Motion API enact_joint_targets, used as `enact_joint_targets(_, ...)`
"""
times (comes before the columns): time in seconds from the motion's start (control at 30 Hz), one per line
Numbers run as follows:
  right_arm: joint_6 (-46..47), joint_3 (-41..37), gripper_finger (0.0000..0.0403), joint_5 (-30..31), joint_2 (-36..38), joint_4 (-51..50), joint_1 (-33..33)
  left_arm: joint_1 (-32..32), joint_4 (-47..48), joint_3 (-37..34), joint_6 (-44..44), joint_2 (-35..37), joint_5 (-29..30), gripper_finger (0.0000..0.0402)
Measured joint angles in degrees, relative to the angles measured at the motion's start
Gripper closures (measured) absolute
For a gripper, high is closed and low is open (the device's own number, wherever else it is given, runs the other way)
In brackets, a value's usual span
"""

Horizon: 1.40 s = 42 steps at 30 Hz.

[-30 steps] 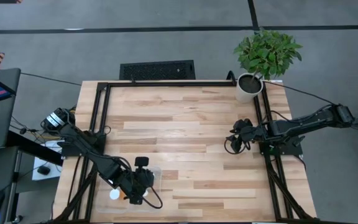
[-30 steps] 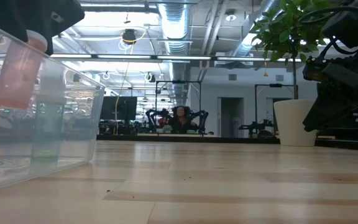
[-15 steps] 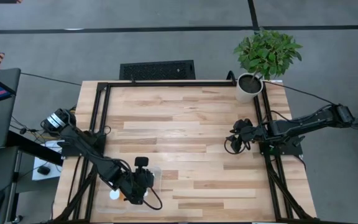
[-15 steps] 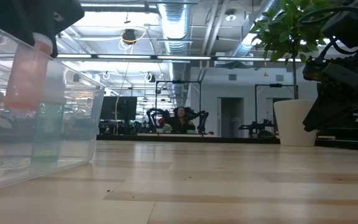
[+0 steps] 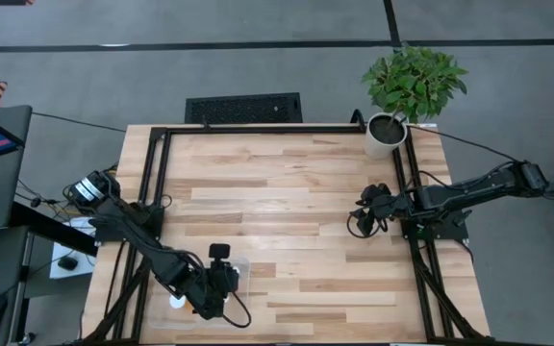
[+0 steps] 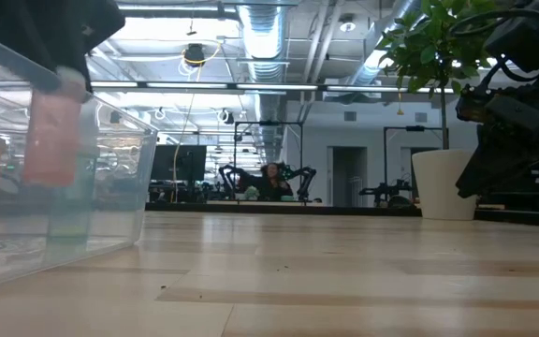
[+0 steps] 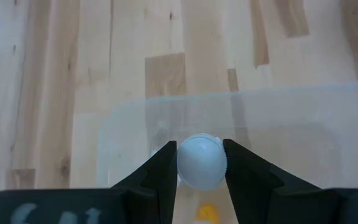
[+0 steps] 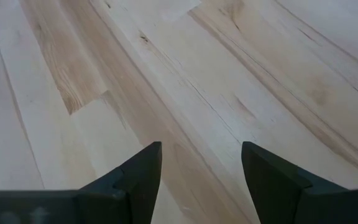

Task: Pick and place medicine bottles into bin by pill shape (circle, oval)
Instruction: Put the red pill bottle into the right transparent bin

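The left gripper (image 7: 201,167) pinches a white-capped medicine bottle (image 7: 201,162) above the clear bin (image 7: 291,124). The right gripper (image 8: 201,165), fingers spread, waits over bare table (image 5: 296,192).

Bottle (image 7: 201,162): white cap, pink-red body; bin (image 7: 278,118): clear; desk (image 5: 296,192): pale striped wood; pincer (image 7: 201,163): black.

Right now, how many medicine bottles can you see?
3: one bottle gripped by the left pincer over the clear bin; two other bottles stand below it. Others may be hidden.
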State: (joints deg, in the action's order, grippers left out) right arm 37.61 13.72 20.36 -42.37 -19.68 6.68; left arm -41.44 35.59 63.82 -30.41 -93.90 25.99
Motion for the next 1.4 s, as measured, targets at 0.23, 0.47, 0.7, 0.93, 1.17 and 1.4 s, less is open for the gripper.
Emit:
enact_joint_targets(0.23, -0.09, 0.0, 0.0168, 0.02, 0.02, -0.47, 0.0, -0.57, -0.71, -0.01, -0.5, -1.55, -0.43, 0.0295)
enact_joint_targets(0.47, -0.08, -0.04, 0.0168, 0.04, 0.02, -1.19, 0.01, -0.56, -0.71, 0.01, -0.18, -2.98, -1.45, 0.0295)
enact_joint_targets(0.7, -0.09, -0.02, 0.0168, 0.04, 0.0, -1.34, 0.0, -0.82, -1.4, 0.12, -0.07, -5.95, -1.99, 0.0295)
enact_joint_targets(0.93, -0.05, -0.02, 0.0168, 0.04, 0.02, -1.25, 0.0, -1.04, 0.06, 1.4, 0.79, -7.28, -1.85, 0.0295)
enact_joint_targets(1.17, -0.05, -0.02, 0.0168, 0.04, 0.0, -1.13, 0.0, -0.99, 2.04, 3.22, 1.42, -7.14, -2.54, 0.0295)
enact_joint_targets(1.4, -0.05, -0.02, 0.0168, 0.02, 0.0, -1.14, 0.0, -0.95, 2.41, 3.23, 0.54, -7.14, -3.02, 0.0273)
